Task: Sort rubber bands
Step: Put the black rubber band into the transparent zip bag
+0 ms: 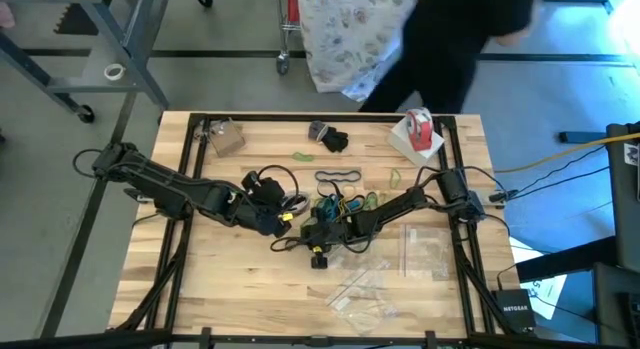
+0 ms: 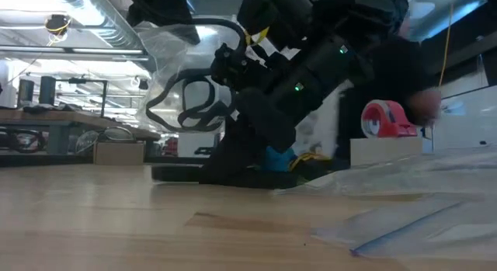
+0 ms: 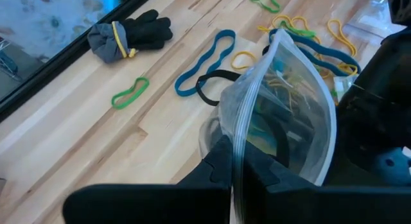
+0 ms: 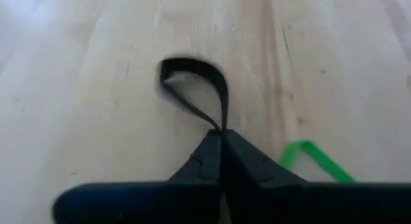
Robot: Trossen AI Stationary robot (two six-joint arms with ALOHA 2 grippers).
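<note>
My right hand [image 4: 221, 150] is pressed together on a black band [image 4: 192, 83], pinching one end of the loop so the rest stands up off the wooden surface [image 4: 77, 89]; a green band [image 4: 318, 161] lies just beside it. My left hand [image 3: 234, 176] is pinched shut on the rim of a clear bag [image 3: 289, 115], holding it up near the middle of the surface with its mouth gaping. Through the plastic I can make out yellow and dark bands already inside, so I judge the sorting is under way but far from finished. Plenty is left loose: a long blue band [image 3: 205, 60] and a black loop [image 3: 215, 86] lie just beyond the bag, a small green band [image 3: 130, 92] sits apart toward a black glove [image 3: 128, 33], and a tangle of yellow bands [image 3: 295, 25] with more blue and green lies farther on. From above, the loose heap [image 1: 345, 201] sits between my two arms, with a long dark band [image 1: 338, 176] beyond it and more clear bags [image 1: 425, 251] flat on the near side, seemingly unused. The next move, I think, is carrying the black band over to the open bag.
</note>
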